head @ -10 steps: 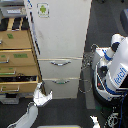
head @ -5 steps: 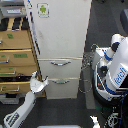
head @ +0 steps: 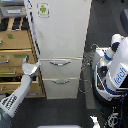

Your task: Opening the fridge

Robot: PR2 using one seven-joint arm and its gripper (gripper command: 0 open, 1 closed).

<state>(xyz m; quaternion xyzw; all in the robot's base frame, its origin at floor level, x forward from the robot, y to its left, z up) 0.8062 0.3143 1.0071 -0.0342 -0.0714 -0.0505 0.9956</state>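
Standing on dark floor, fridge [head: 59,45] beside gripper [head: 30,67] (grip state unclear)

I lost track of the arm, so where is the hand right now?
In the exterior view, the hand is at the fridge's lower left edge, level with the upper drawer handle and in front of the wooden cabinet.

Fridge [head: 60,45] front unobstructed; wooden cabinet [head: 15,57] crowds its left edge (touching).

I see my grey hand [head: 31,67] beside the tall white fridge's [head: 61,35] lower left edge, in front of the tan wooden drawer cabinet [head: 14,55]; fridge door is closed.
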